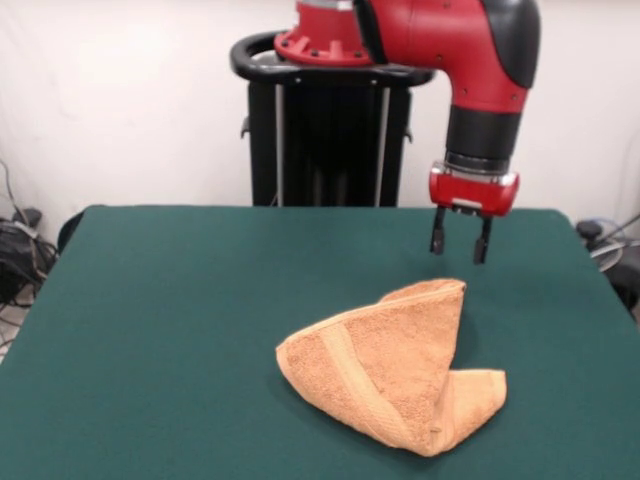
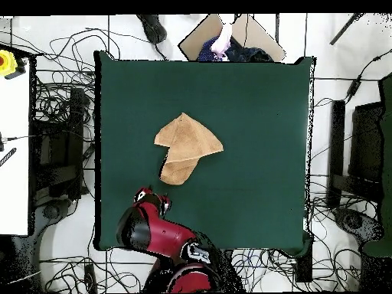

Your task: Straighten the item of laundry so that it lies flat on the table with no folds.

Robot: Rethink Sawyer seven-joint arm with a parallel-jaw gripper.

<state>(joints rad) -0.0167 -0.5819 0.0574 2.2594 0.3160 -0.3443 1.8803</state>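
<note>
The light-orange towel point(image 1: 395, 365) lies folded over on itself on the dark green table point(image 1: 180, 330), right of the middle in the front view, with a band stripe along its front-left edge. In the overhead view the towel point(image 2: 186, 147) sits left of the table's point(image 2: 260, 153) centre. My gripper point(image 1: 460, 241) hangs open and empty above the table, just above and behind the towel's far corner, not touching it. In the overhead view the gripper point(image 2: 155, 200) shows near the towel's lower end, under the red arm.
The black pedestal point(image 1: 330, 130) stands behind the table's far edge. Cables point(image 2: 53, 92) and equipment lie on the floor around the table. White and dark blue cloths show just past the table's top edge in the overhead view, on a cardboard sheet point(image 2: 245, 34).
</note>
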